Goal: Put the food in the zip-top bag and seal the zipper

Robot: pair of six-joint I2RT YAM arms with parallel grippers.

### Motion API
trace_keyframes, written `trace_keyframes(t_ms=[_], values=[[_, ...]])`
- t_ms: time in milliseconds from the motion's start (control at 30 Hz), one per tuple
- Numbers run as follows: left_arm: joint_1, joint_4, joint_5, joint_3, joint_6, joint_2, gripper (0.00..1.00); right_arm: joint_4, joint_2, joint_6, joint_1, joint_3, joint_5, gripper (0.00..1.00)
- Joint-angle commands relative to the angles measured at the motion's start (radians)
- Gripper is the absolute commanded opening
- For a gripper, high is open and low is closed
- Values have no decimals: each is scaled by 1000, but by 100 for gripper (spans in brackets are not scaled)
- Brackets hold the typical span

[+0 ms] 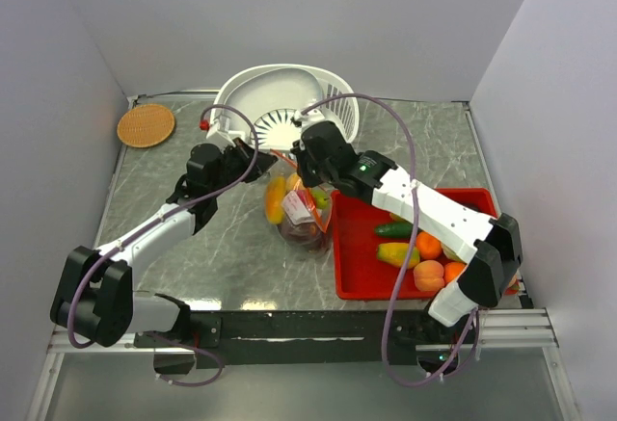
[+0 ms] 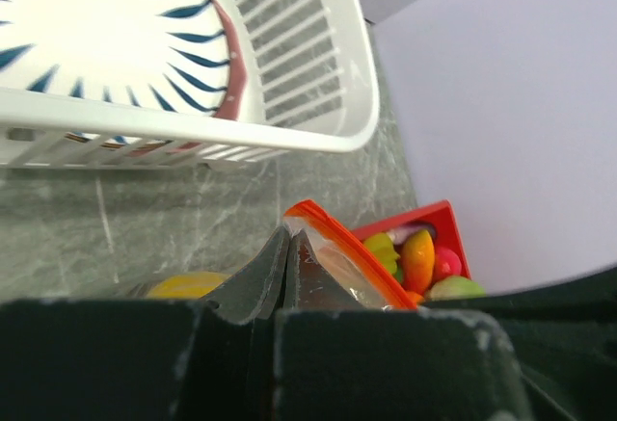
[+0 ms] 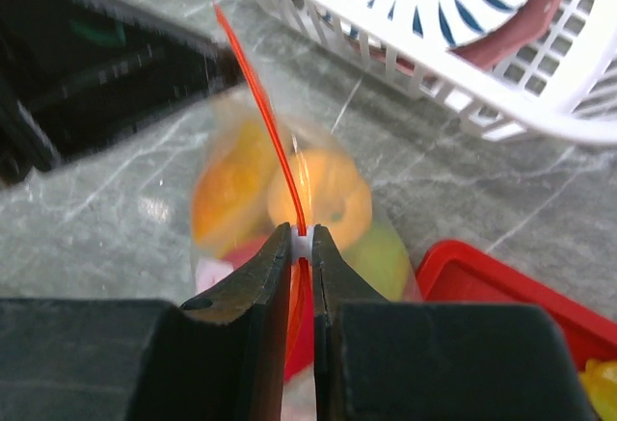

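The zip-top bag (image 1: 301, 214) stands at the table's middle, holding several toy foods: orange and yellow pieces (image 3: 318, 195), something red and a green one. Its orange-red zipper (image 3: 253, 89) runs along the top between my two grippers. My left gripper (image 1: 256, 165) is shut on the bag's left top corner (image 2: 328, 272), beside the end of the zipper strip (image 2: 352, 252). My right gripper (image 3: 301, 240) is shut on the small white slider on the zipper; in the top view it (image 1: 305, 176) is over the bag's mouth. More food (image 1: 428, 245) lies in the red tray.
A white slotted basket (image 1: 333, 89) stands just behind the bag and close to both grippers. The red tray (image 1: 359, 269) lies right of the bag, under my right arm. A round wicker mat (image 1: 147, 124) lies at the far left. Grey walls enclose three sides.
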Motion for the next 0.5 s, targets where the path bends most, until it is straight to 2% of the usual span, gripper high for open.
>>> trace_keyframes(t_ms=[0,467], values=[[33,-41,-221,78,22,-7,1,-112,-111,35,-6,-35,0,5],[51,-251,-427,161,15,-19,1,-221,-304,118,-4,-180,-63,6]])
